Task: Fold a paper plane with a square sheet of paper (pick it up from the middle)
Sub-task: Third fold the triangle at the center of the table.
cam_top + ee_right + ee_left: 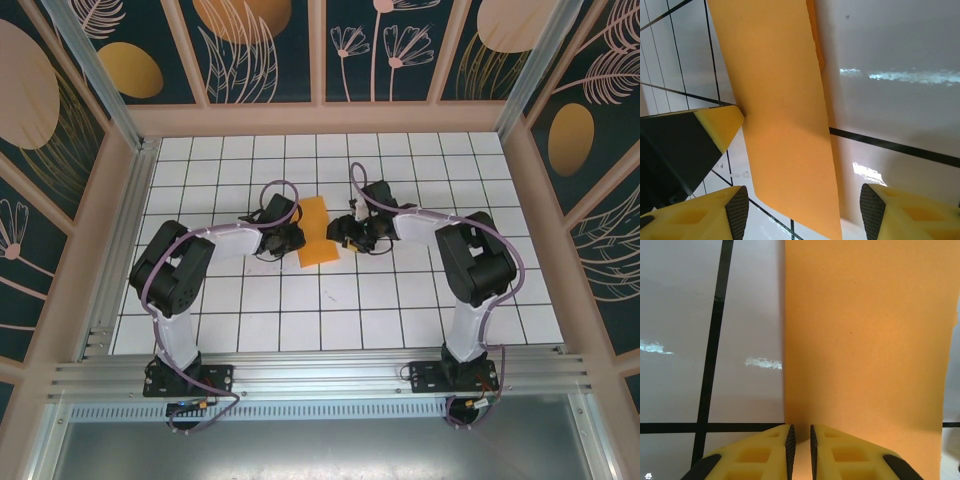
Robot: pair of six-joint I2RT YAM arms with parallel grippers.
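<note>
The square sheet of paper (317, 232) lies in the middle of the white tiled worktop (400, 300), between the 2 arms. It looks like a long strip, and 2 layers peek out along 1 edge, so I think it is folded in half.

The left gripper (801, 440) has its fingers nearly together, with the paper's edge in the thin gap. I cannot tell if it pinches the paper yet. The right gripper (804, 212) is wide open at the other side and holds nothing. The paper sits under the gap between its fingers.

The paper is very light, thin and floppy. I think it will bend, slide on the smooth tiles, and tear if pulled hard. It looks best to pinch it softly at an edge and keep the other side pressed flat.
</note>
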